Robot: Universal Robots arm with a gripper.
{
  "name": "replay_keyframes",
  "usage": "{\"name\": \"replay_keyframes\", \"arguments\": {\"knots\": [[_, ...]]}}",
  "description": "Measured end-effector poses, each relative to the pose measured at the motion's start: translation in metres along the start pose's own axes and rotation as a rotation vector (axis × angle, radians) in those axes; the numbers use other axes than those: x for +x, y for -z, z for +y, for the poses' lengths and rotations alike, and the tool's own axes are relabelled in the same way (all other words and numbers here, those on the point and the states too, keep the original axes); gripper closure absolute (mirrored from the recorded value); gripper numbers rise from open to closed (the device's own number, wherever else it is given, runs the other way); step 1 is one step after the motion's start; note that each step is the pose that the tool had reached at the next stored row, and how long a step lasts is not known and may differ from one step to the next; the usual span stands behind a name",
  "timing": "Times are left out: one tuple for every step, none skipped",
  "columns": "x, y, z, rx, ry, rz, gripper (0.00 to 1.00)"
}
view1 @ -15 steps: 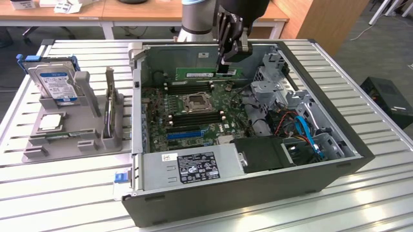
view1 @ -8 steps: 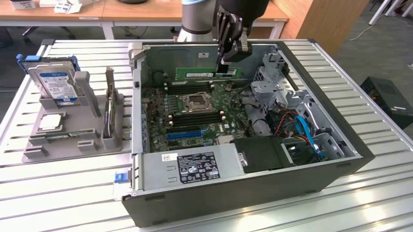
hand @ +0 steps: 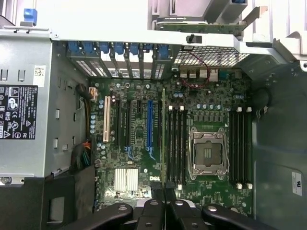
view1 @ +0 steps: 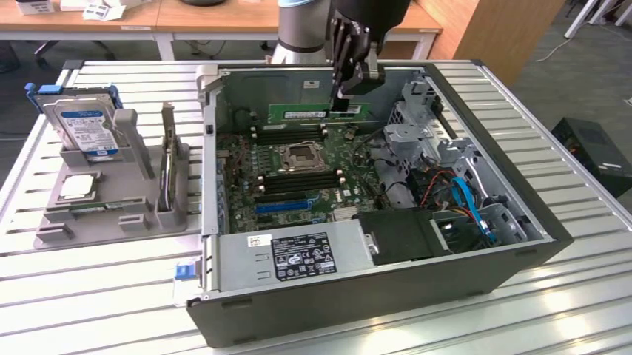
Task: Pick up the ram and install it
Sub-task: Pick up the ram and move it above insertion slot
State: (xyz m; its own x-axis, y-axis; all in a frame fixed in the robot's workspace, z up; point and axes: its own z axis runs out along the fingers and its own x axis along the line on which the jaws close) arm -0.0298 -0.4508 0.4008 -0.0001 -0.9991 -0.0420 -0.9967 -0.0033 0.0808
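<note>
On the slatted desk, an open computer case with the motherboard facing up. On the exterior view's left of it, a grey holder with a hard drive standing upright and a square silver chip lying flat. Inside the case, a power supply at the near wall, and a grey drive cage and blue cables crowding the exterior view's right. Hand over the far part of the board, clenched on the ram, gripping its upper edge toward the exterior view's right end. Ram level and raised above the black memory slots, beside the empty processor socket. From the wrist, edge-on as a thin line just beside those slots.
</note>
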Motion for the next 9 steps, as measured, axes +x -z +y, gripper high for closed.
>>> {"name": "replay_keyframes", "arguments": {"knots": [[0.0, 0.0001, 0.0, 0.0011, 0.001, -0.0021, 0.88], [-0.0001, 0.0, 0.0, 0.0015, 0.002, -0.0026, 0.88], [0.0, 0.0, 0.0, 0.0015, 0.002, -0.0026, 0.88], [0.0, 0.0, 0.0001, 0.0015, 0.002, -0.0027, 0.88], [0.0, 0.0, 0.0001, 0.0015, 0.002, -0.0027, 0.88], [0.0, 0.0, 0.0001, 0.0015, 0.002, -0.0026, 0.88], [0.0, 0.0001, 0.0001, 0.0015, 0.002, -0.0026, 0.88], [0.0, 0.0, 0.0001, 0.0015, 0.002, -0.0026, 0.88], [0.0, 0.0001, 0.0001, 0.0015, 0.002, -0.0026, 0.88]]}}
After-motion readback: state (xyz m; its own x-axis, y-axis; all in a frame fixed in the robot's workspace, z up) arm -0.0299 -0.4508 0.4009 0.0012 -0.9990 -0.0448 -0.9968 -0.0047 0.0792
